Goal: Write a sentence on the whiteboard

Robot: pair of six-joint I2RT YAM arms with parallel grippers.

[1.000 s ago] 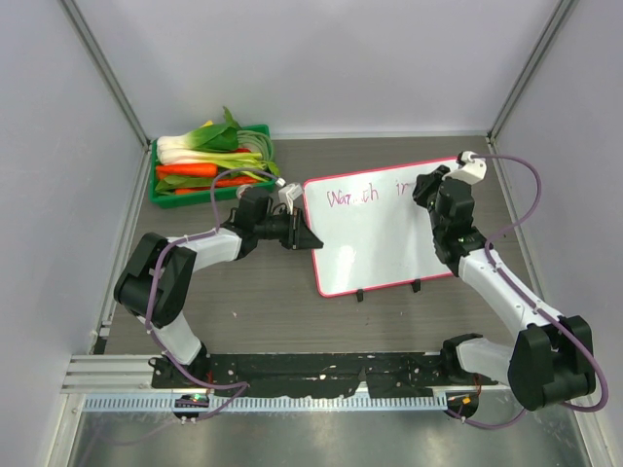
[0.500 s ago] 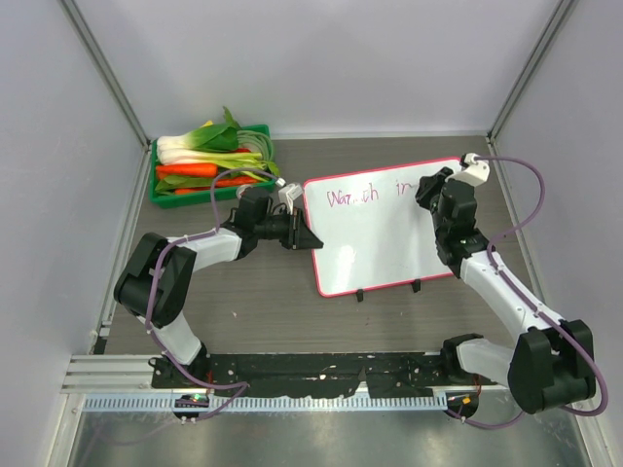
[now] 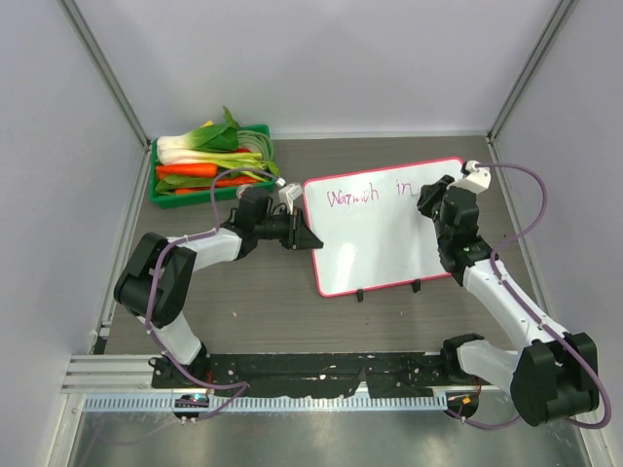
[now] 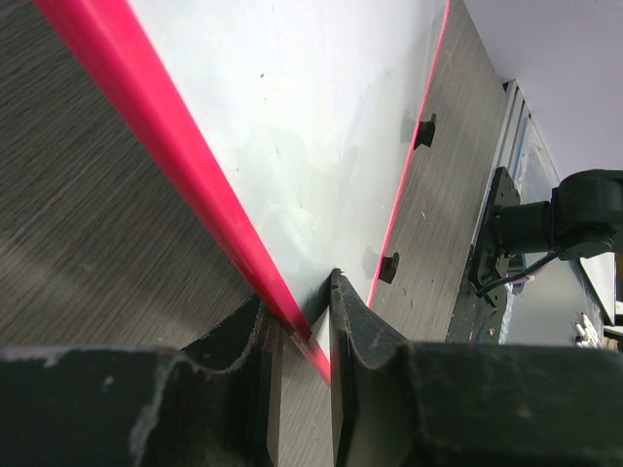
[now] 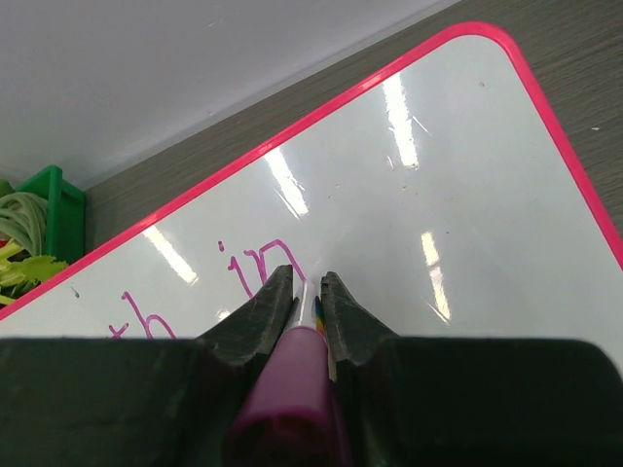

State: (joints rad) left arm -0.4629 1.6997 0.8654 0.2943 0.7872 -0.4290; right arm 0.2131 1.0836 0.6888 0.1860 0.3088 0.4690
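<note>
1. The right end effector (image 5: 307, 283) is closed tight on a pink marker (image 5: 292, 389), whose tip sits at the whiteboard (image 3: 375, 248) just right of "in".
2. The sentence (image 3: 365, 196) so far runs along the board's far edge; the next word should start with a clear gap, on the same baseline, with light, even tip pressure.
3. The left end effector (image 4: 304, 304), nearly closed, pinches the board's pink frame (image 4: 175, 165) at its left edge; a firm hold there should stop sliding.
4. The board stands tilted on the grey wood-grain counter (image 3: 263, 292), right of centre.
5. A green crate (image 3: 167, 200) of vegetables sits at the far left, apart from the board; pale walls enclose the space.
</note>
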